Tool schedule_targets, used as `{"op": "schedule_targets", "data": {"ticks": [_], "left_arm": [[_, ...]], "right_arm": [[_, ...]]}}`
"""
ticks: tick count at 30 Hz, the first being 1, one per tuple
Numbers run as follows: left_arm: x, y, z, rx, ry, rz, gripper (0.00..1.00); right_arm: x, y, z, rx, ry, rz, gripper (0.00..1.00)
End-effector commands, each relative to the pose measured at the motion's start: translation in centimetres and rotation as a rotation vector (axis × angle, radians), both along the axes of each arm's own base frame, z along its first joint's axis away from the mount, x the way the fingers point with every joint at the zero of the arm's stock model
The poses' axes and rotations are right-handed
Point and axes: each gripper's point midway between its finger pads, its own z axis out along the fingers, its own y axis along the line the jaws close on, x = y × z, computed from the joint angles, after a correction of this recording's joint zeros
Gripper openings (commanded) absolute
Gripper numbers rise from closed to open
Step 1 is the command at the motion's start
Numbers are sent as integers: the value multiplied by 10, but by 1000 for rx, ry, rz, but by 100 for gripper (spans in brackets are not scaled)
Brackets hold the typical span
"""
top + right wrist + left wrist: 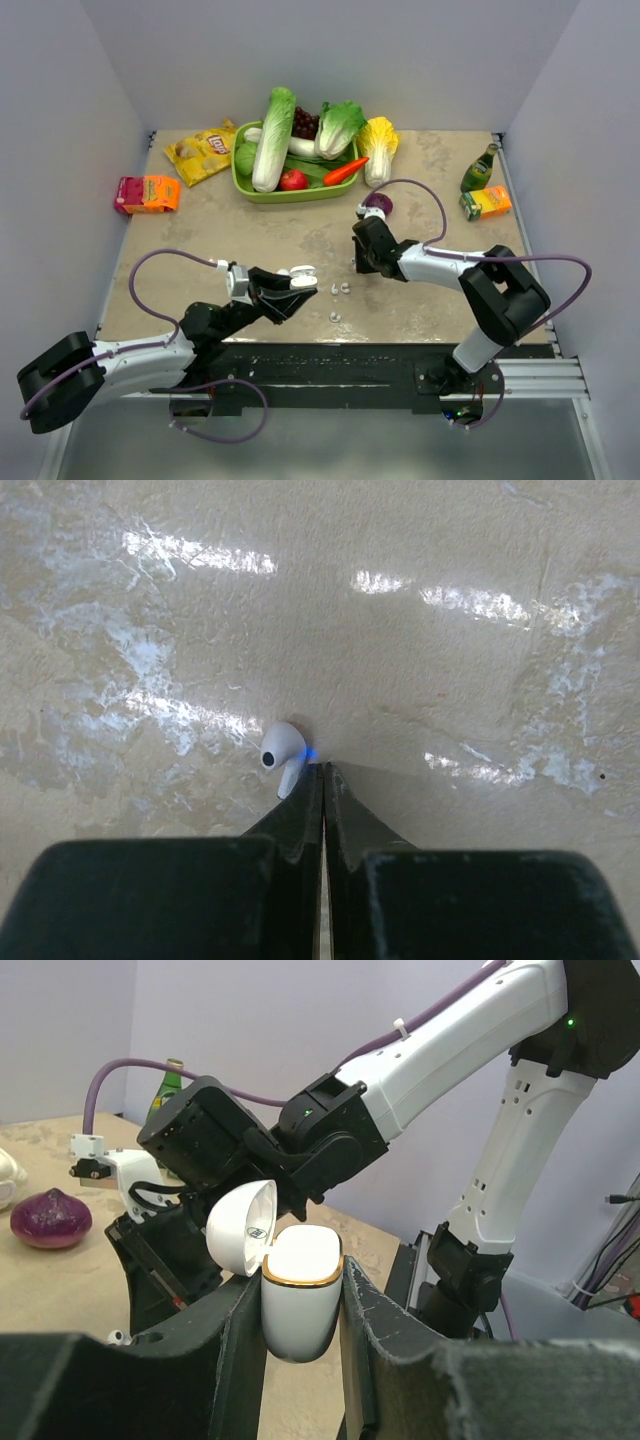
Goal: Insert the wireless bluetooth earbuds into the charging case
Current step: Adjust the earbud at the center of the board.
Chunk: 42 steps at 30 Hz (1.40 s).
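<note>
My left gripper (298, 280) is shut on the charging case (300, 1300), a white box with a gold rim, and holds it upright above the table. Its lid (240, 1226) hangs open toward the back. One white earbud (283, 752) lies on the table, touching the outer left side of my right gripper's tip (323, 771). The right gripper (358, 264) is shut with nothing between its fingers. In the top view, small white earbud pieces (340, 289) lie between the two grippers, and another white piece (335, 316) lies nearer the front edge.
A green basket (243, 186) of vegetables stands at the back centre. A yellow chips bag (203, 152) and a red-orange box (146, 193) lie at the back left. A purple onion (378, 204), a green bottle (479, 170) and a juice box (485, 203) are on the right.
</note>
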Motion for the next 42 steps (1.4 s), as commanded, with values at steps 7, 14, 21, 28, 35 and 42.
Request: {"op": "schedule_targets", "data": {"ticks": [7, 14, 21, 28, 35, 42], "left_arm": [[-25, 34, -89, 115, 100, -3, 0], [-25, 35, -88, 112, 98, 1, 0], [-25, 34, -86, 108, 90, -6, 0], [-27, 33, -85, 107, 80, -16, 0], [-30, 34, -83, 101, 73, -24, 0], [-31, 35, -82, 90, 70, -25, 0]], "right_arm": [[10, -19, 61, 14, -128, -135, 38], [11, 21, 59, 62, 2, 1, 61], [17, 27, 44, -12, 83, 19, 61], [18, 25, 26, -58, 135, 7, 59], [15, 23, 9, -88, 173, 1, 53], [12, 18, 1, -120, 194, -7, 51]]}}
